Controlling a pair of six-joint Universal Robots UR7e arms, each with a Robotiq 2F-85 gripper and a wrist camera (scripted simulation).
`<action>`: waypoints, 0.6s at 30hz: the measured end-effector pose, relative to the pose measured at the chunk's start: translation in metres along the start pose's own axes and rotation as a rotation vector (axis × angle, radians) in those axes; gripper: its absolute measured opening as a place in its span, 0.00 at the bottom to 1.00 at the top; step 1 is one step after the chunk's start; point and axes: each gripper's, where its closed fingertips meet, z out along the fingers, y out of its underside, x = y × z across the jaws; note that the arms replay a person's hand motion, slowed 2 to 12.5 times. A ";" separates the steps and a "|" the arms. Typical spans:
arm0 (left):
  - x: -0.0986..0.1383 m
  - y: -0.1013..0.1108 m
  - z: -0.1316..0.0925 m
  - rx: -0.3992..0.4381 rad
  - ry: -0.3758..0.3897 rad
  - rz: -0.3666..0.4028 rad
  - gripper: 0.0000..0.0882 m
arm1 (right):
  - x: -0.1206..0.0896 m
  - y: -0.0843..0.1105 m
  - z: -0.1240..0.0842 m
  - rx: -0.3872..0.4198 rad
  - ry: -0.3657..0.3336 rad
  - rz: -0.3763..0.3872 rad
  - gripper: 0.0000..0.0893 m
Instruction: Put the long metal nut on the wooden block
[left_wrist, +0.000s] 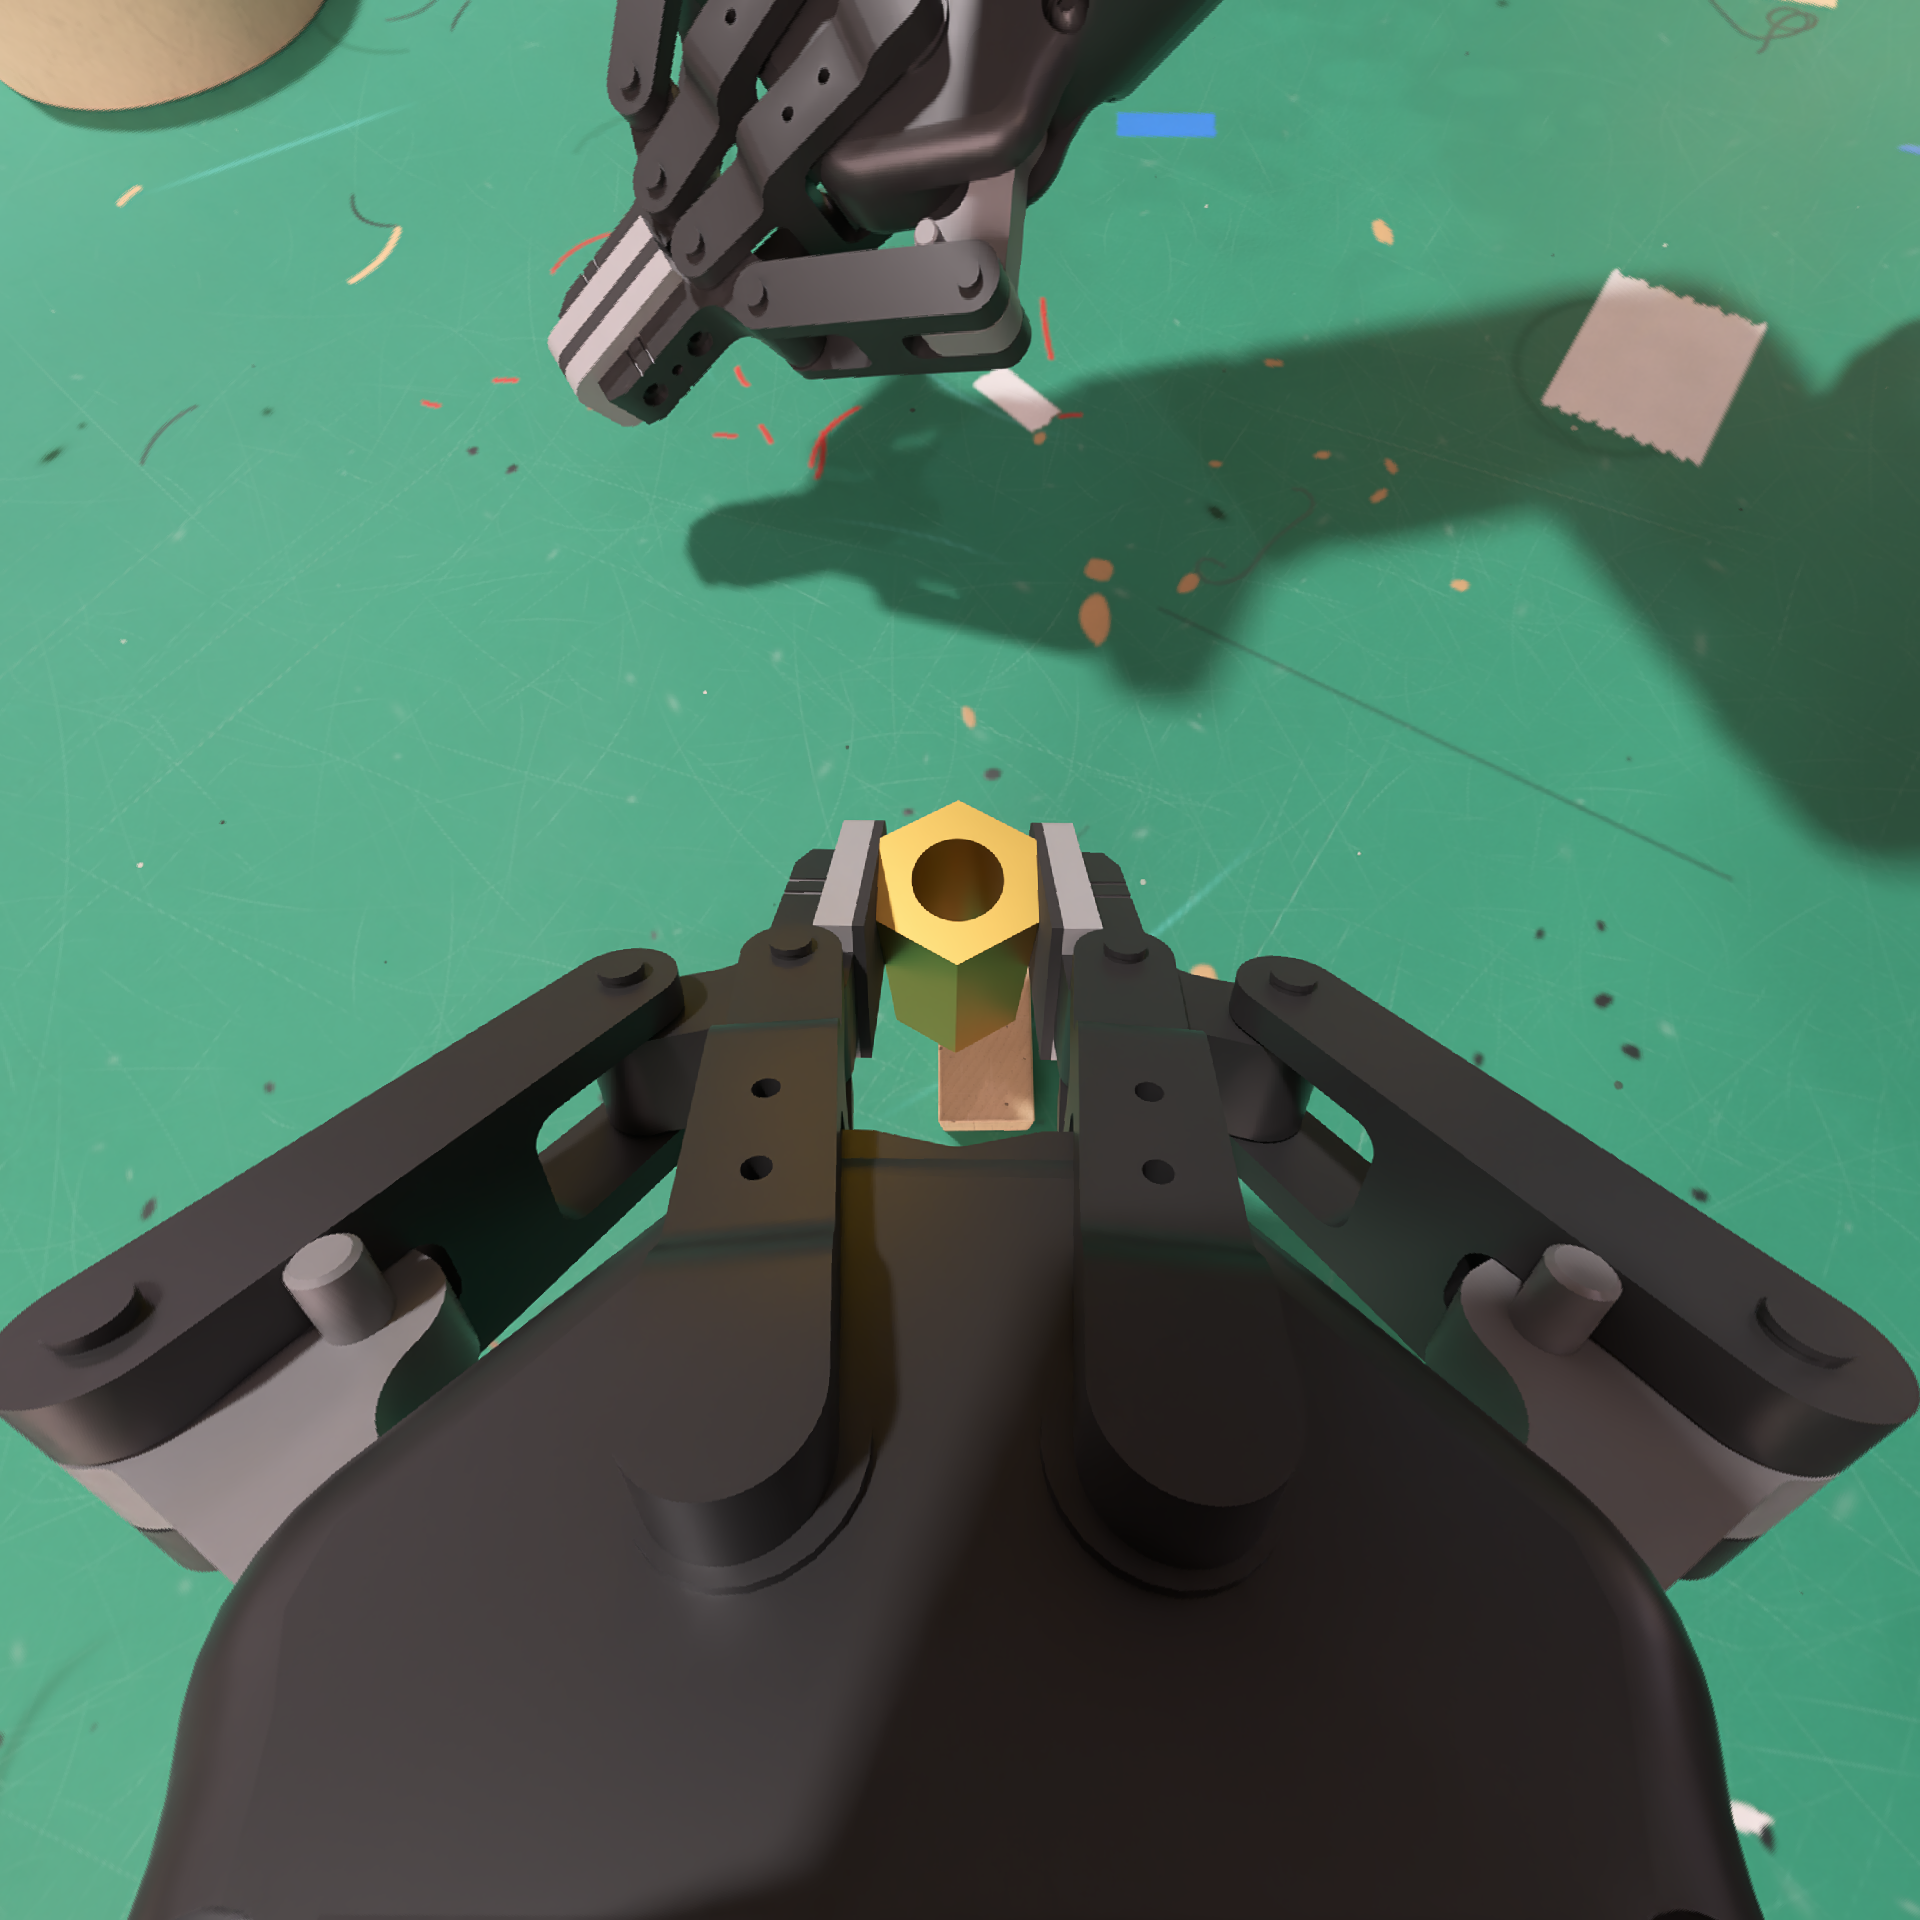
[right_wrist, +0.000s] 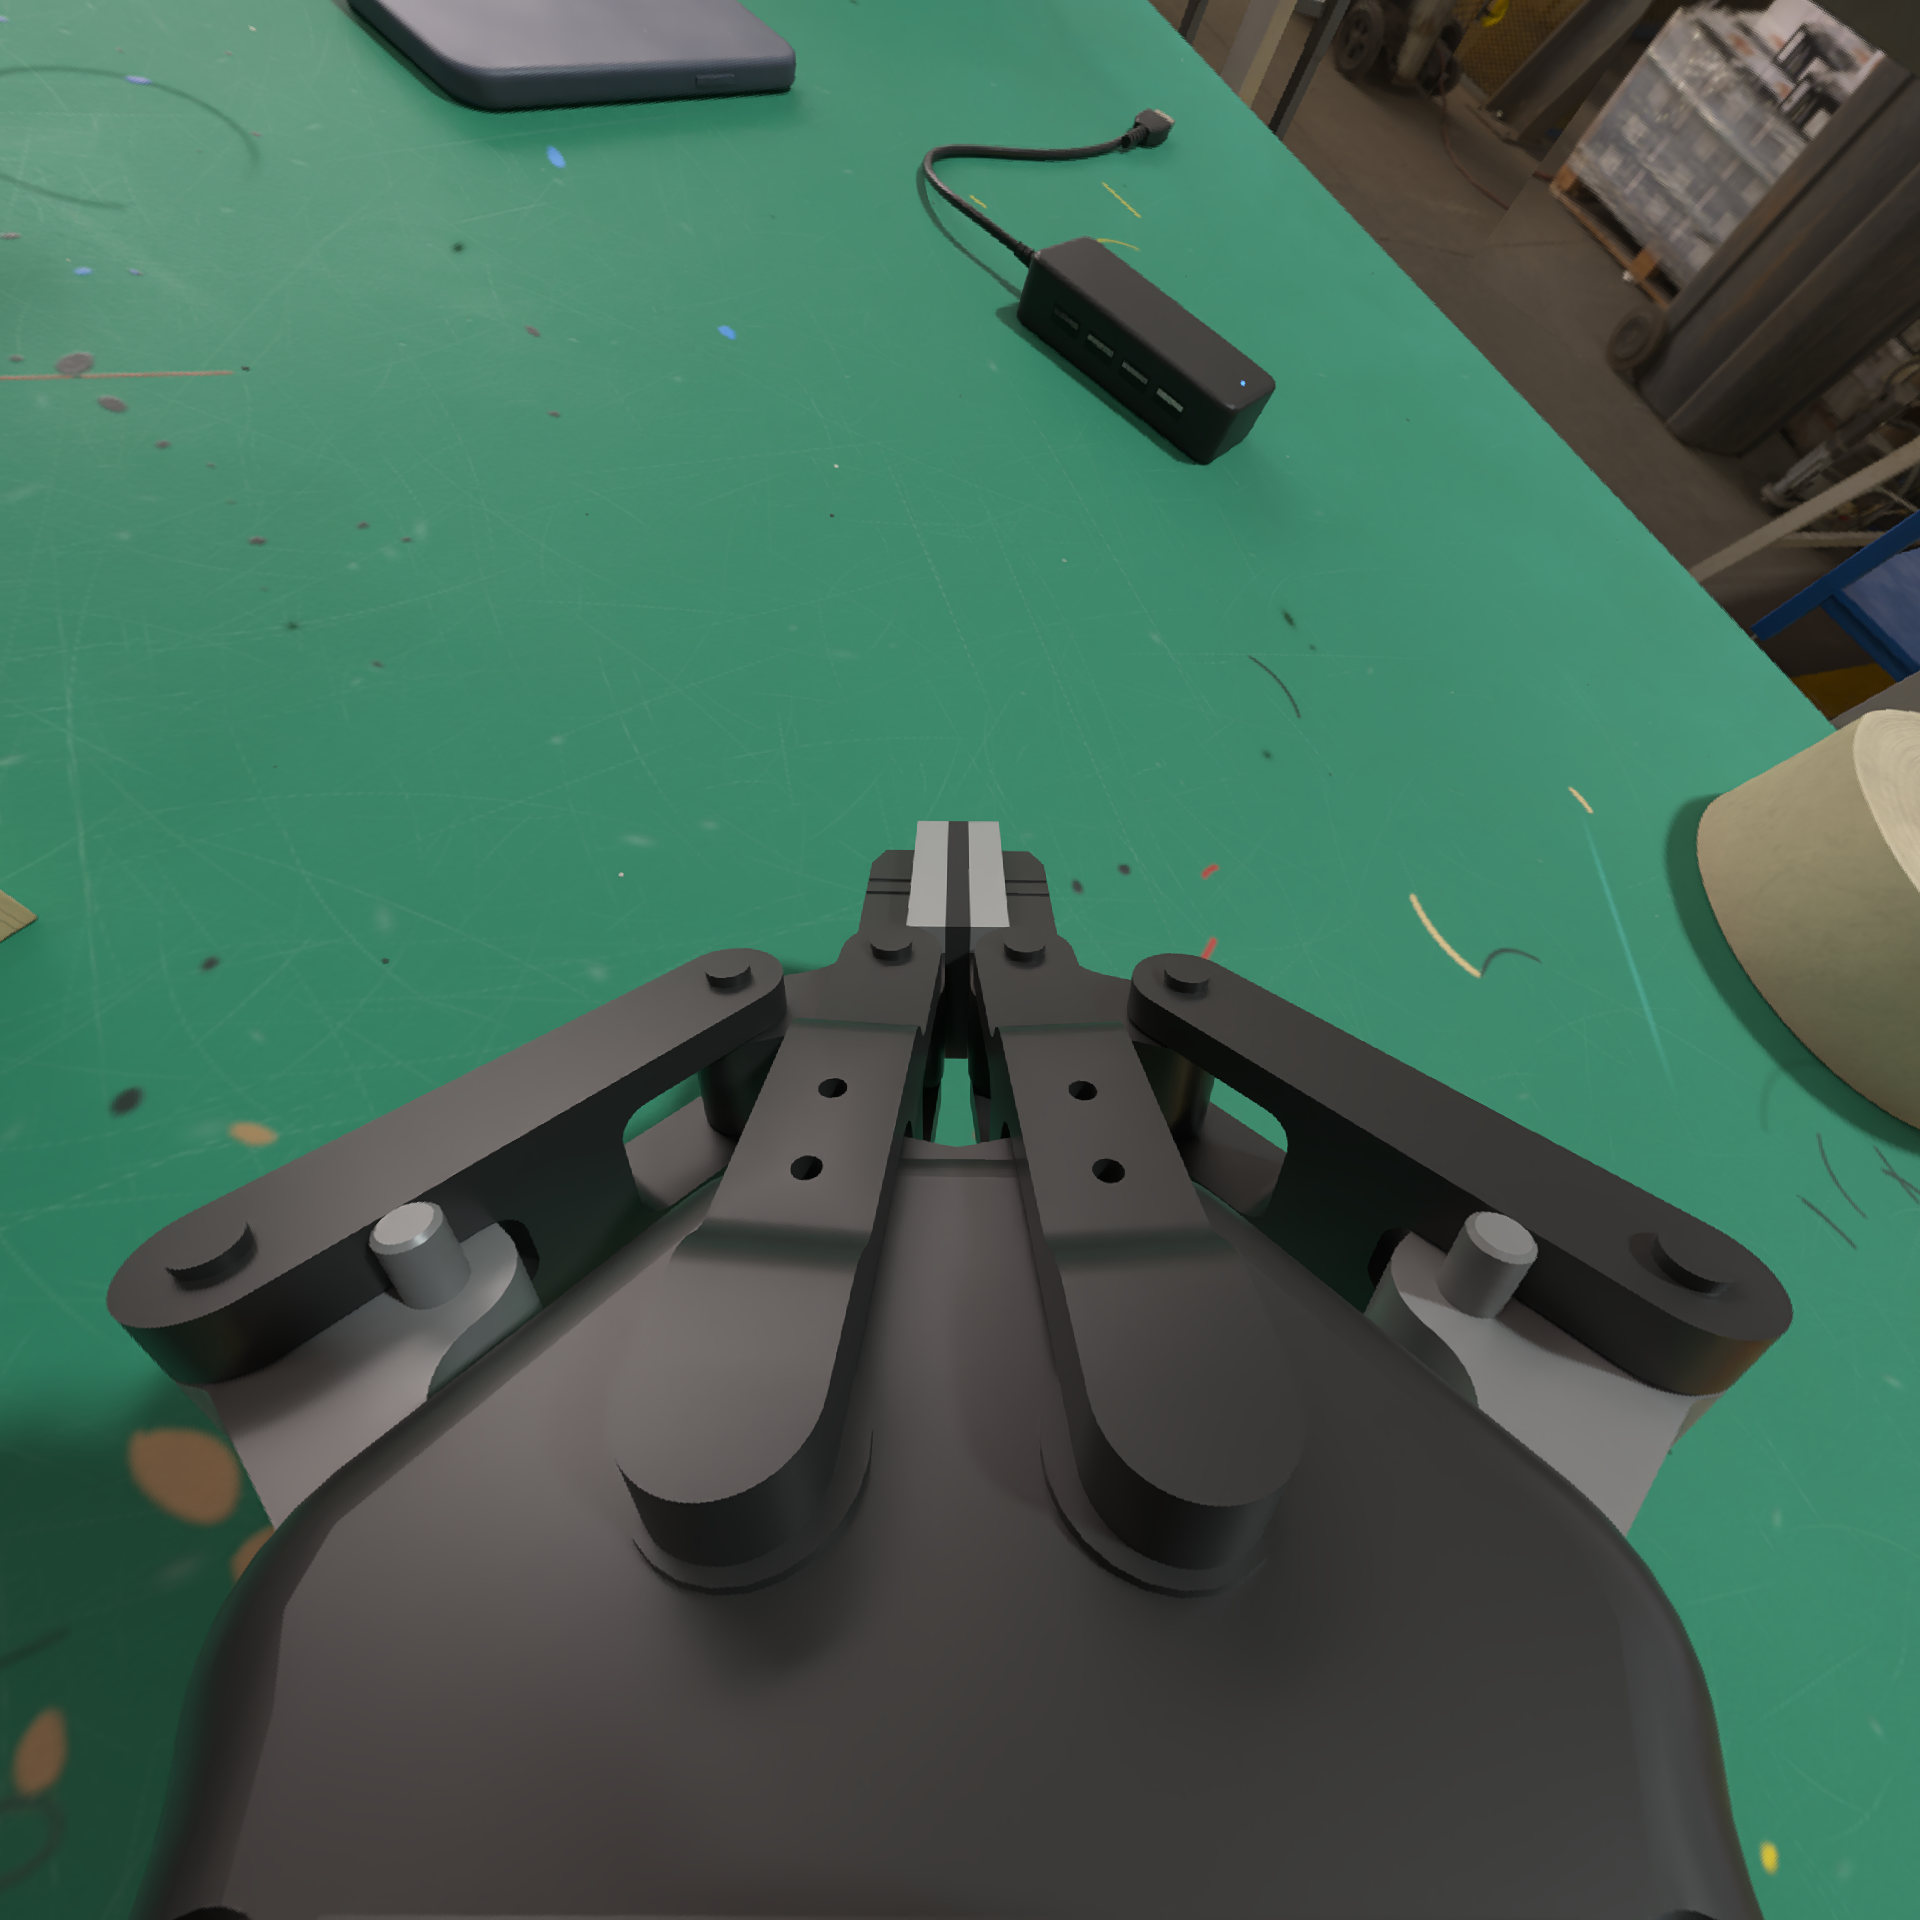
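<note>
In the left wrist view my left gripper (left_wrist: 958, 878) is shut on the long metal nut (left_wrist: 956, 914), a brass-coloured hexagonal nut held upright with its bore facing the camera. Below and behind the nut a strip of the wooden block (left_wrist: 985, 1086) shows between the fingers; I cannot tell whether the nut touches it. My right gripper (right_wrist: 957, 871) is shut and empty above the green mat. It also shows at the top of the left wrist view (left_wrist: 613, 343), hovering apart from the nut.
A tan cardboard roll (right_wrist: 1829, 935) stands at the right, also seen in the left wrist view (left_wrist: 145, 42). A black USB hub (right_wrist: 1143, 348) with its cable and a dark tablet (right_wrist: 582, 47) lie far off. A paper scrap (left_wrist: 1652, 364) lies on the mat. The table edge (right_wrist: 1558, 395) runs diagonally at right.
</note>
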 end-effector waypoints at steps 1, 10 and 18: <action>0.000 0.000 0.000 0.000 -0.001 -0.001 0.27 | 0.000 0.000 0.000 -0.001 -0.002 0.000 0.00; 0.001 -0.001 0.001 -0.002 -0.011 -0.015 0.27 | -0.001 0.001 0.000 -0.005 -0.008 -0.003 0.00; 0.001 -0.001 0.001 -0.008 -0.013 -0.014 0.27 | -0.002 0.001 0.001 -0.010 -0.006 -0.015 0.00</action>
